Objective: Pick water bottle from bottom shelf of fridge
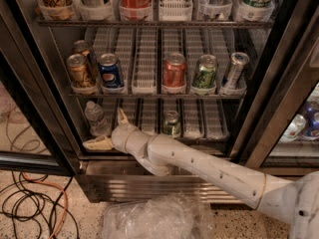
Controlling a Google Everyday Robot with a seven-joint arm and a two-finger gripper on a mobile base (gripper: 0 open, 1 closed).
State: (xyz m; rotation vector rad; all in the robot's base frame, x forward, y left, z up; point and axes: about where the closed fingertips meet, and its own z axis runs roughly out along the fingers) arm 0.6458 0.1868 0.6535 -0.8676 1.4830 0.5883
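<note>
Looking into the fridge (282,78), door open, dark frame on both sides. Down to the bottom shelf (192,117), at its left end: spotting the water bottle (94,117), clear and ribbed, standing upright, long axis vertical, pale cap pointing up toward the rack above. Cannot make out any label on it.

Right beside it, finding the gripper (110,130) at the shelf's front-left corner, fingers spread apart, one tip (97,144) reaching left along the front edge below the bottle, the other (122,116) pointing up just right of it. Not clamped on anything. Cannot tell whether touching the bottle's base. Following the white arm (209,169) back toward the lower right corner, across the stainless louvred base (149,187).

Further along the same shelf, near its middle, a green can (171,123) standing in its lane. One rack up, along the front edge: a gold can (79,70), a blue can (110,69), a red can (174,69), a second green can (205,71), a slim silver can (235,68). Lettering on all of them unreadable.

Below, a speckled floor (79,223), tangled black and orange cables (30,203) at the left, a crumpled clear plastic bag (149,218) in front of the base.
</note>
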